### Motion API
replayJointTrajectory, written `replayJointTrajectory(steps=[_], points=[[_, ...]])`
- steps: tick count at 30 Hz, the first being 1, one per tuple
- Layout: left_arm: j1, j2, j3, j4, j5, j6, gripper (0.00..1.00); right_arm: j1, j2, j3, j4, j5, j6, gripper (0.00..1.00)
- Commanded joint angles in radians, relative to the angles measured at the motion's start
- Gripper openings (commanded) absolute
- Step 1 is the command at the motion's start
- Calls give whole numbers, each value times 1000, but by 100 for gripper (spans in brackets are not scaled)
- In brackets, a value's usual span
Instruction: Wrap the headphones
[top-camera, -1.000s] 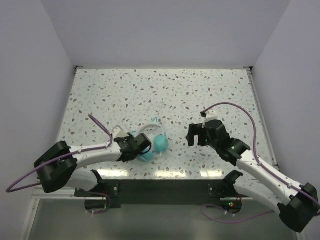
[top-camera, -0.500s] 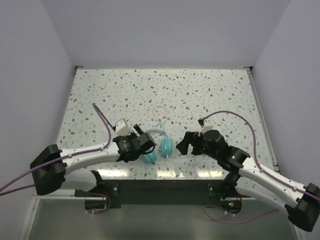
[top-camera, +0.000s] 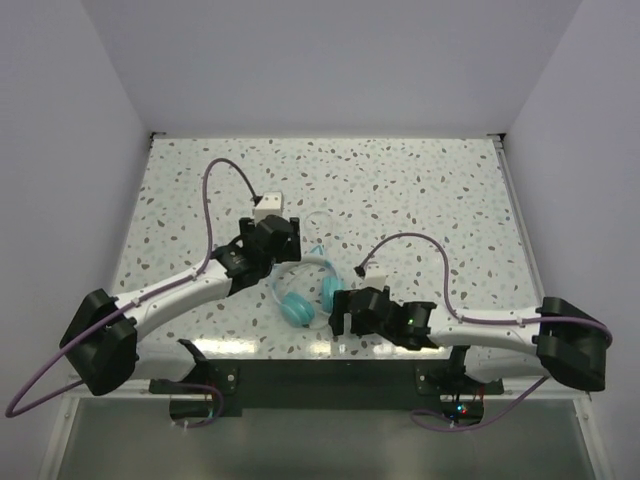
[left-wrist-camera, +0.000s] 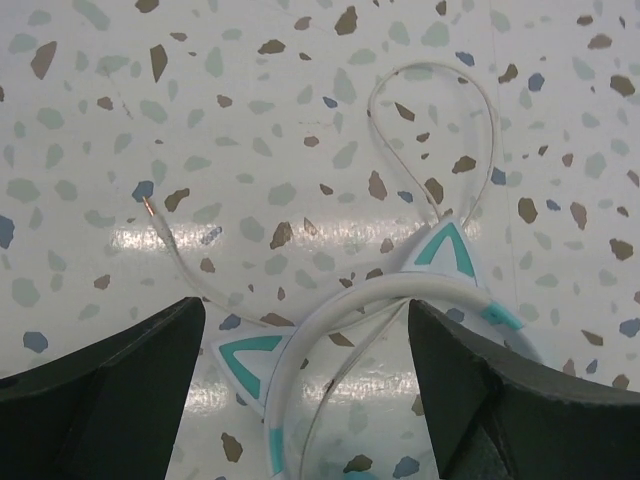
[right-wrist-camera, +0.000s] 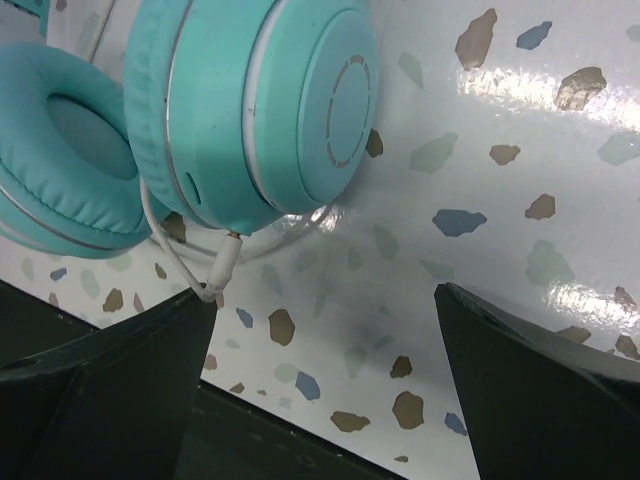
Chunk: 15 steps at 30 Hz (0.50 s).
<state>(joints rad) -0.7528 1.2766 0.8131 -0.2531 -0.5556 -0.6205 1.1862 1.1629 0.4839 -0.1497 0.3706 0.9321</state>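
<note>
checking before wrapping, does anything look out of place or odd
Only the cable: it trails from the headphones in a loose loop across the table, its plug end lying free near the headband. Nothing looks damaged.

Quick headcount: one pair of headphones (top-camera: 305, 290) with two teal ear cups (right-wrist-camera: 270, 100), two cat ears (left-wrist-camera: 447, 250) and one thin cable (left-wrist-camera: 440, 100). Two arms (top-camera: 180, 290), so two grippers (left gripper (top-camera: 272, 243), right gripper (top-camera: 342, 312)), and one speckled bench (top-camera: 420, 190).
</note>
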Motion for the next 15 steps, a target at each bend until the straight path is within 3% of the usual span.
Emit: replayJointTrajectory(steps=[1,6,10,15], points=[[3,23,31,71,95,165,87,1,64,88,41,142,54,95],[3,44,31,58,128,176,87,-57,119,140,-24,166,-2,92],[3,50,31,58,157,188,87,-250,139,142,2,74,-85,92],[3,93,55,17,155,211,86,-391,251,226,19,-21,-229,92]])
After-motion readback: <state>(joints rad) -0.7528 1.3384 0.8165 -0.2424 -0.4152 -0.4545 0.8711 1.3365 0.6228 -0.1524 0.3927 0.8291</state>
